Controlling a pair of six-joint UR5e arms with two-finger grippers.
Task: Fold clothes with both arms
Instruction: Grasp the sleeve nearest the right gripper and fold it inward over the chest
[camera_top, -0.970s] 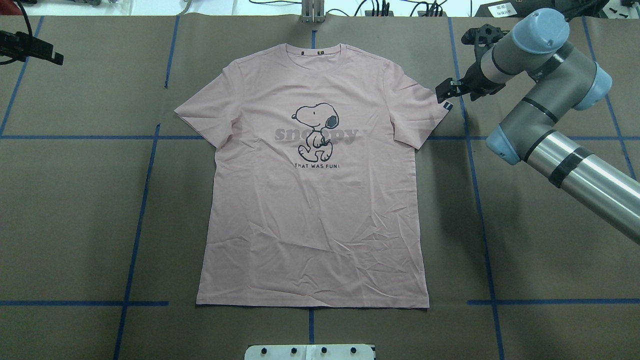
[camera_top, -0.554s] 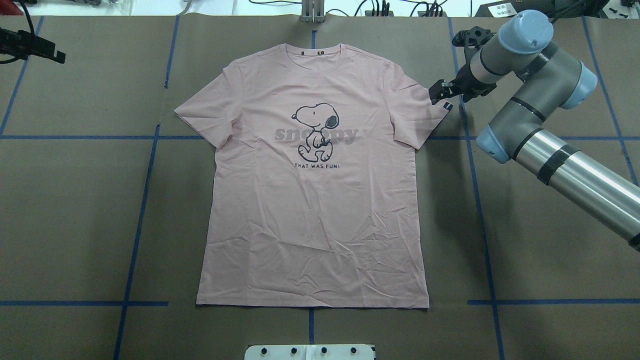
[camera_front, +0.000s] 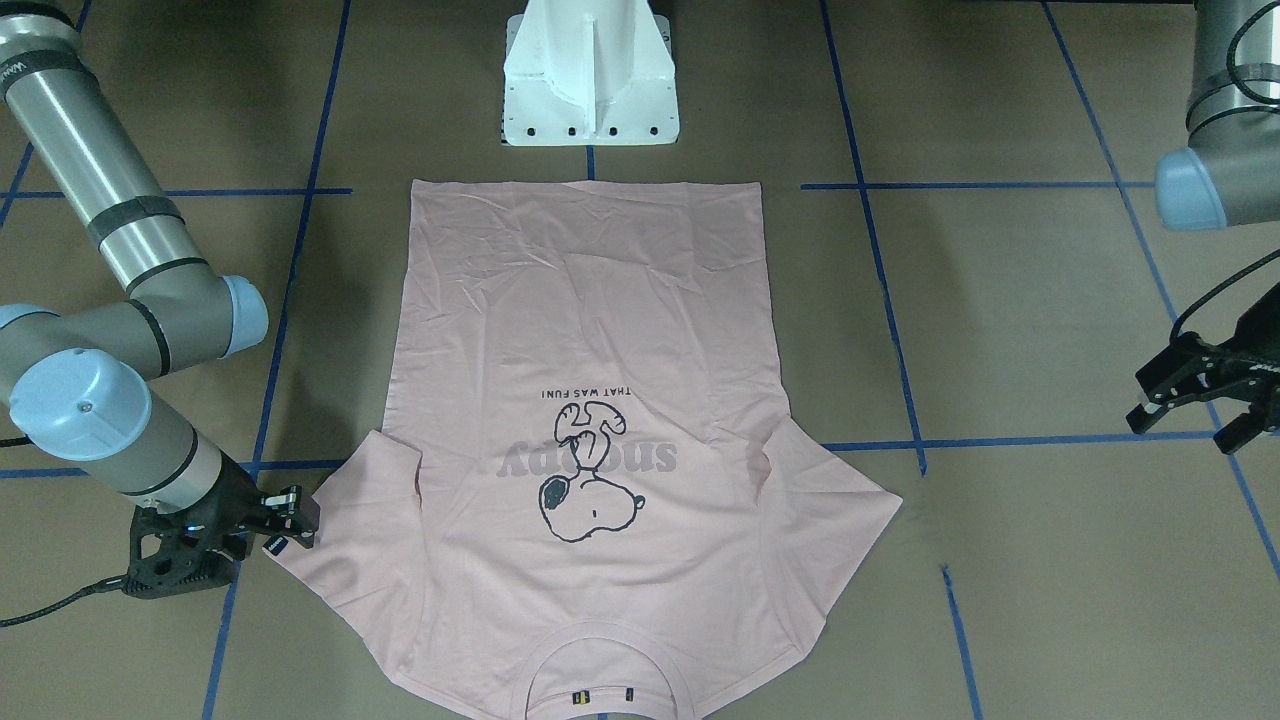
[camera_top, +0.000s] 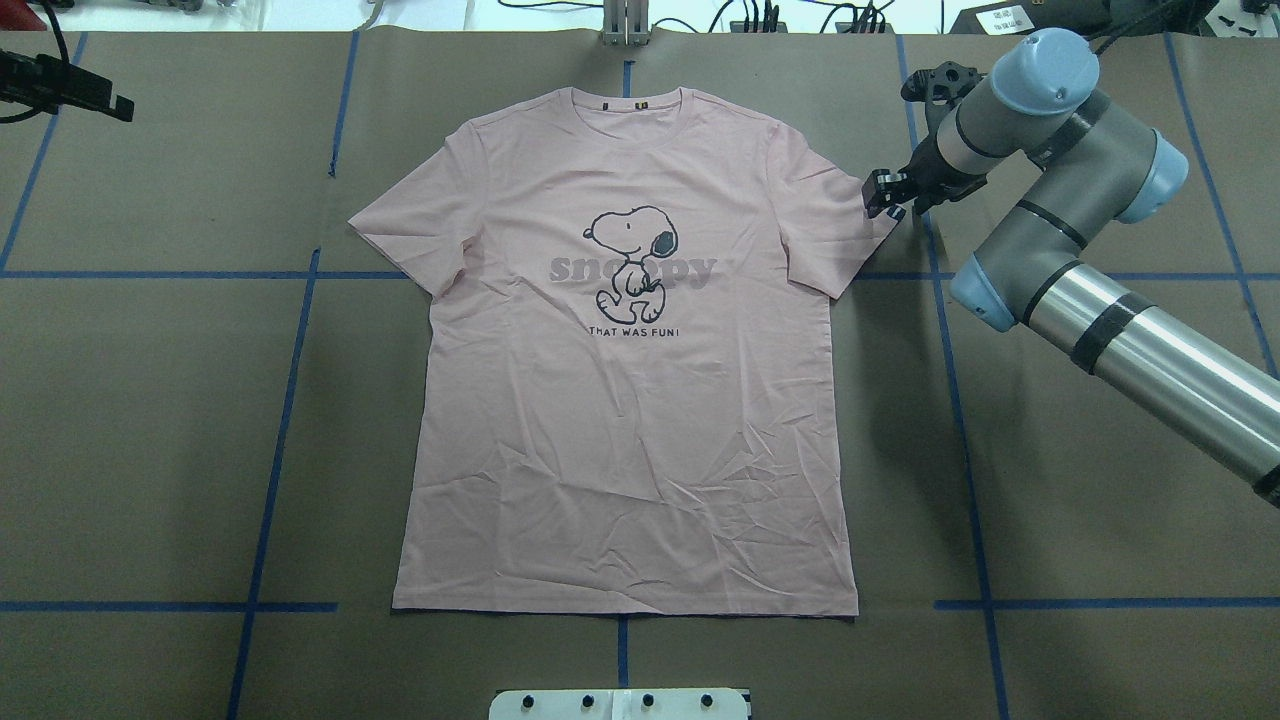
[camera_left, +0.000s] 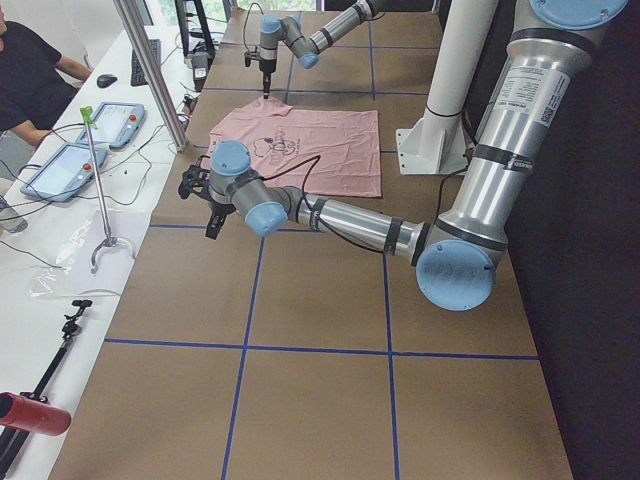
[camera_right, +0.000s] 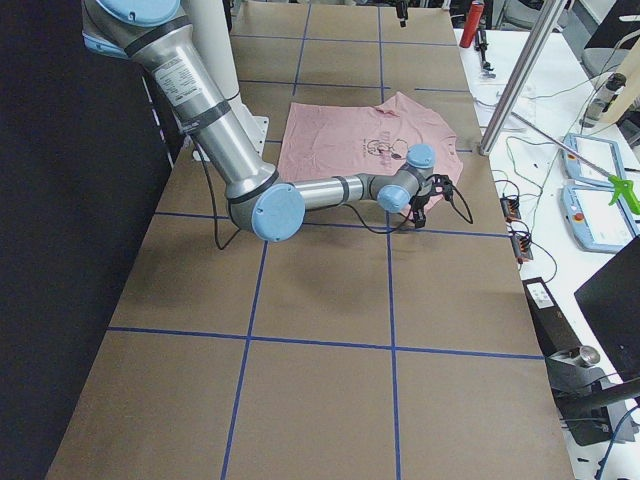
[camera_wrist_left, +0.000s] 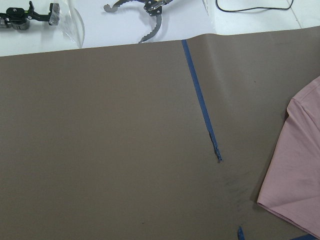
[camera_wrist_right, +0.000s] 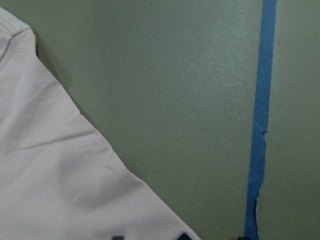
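**Q:** As seen from overhead, how does the T-shirt (camera_top: 630, 420) lie?

**A:** It lies flat and print side up on the brown table (camera_top: 150, 400), with both short sleeves spread. The collar (camera_top: 628, 100) points to the far edge, and the hem runs just in front of the robot's white base (camera_front: 590, 75). A cartoon dog print (camera_top: 630, 260) with lettering crosses the chest.

**Q:** Which gripper is at the cloth?

**A:** The right gripper (camera_top: 884, 193) sits at the outer tip of the sleeve (camera_top: 830, 215) on the robot's right, just beside a small dark tag (camera_top: 897, 212). Its fingers are apart, not pinched on the fabric. Its wrist view shows only the sleeve edge, bare table and a strip of blue tape (camera_wrist_right: 260, 125).

**Q:** And the other one?

**A:** The left gripper (camera_front: 1185, 425) hangs well apart from the shirt, beyond the opposite sleeve. Its fingers are spread and hold nothing.

**Q:** What surrounds the work area?

**A:** Blue tape lines divide the table into a grid. Past its far edge stands a white bench (camera_left: 60, 260) with tablets and cables, where a person (camera_left: 30, 70) sits.
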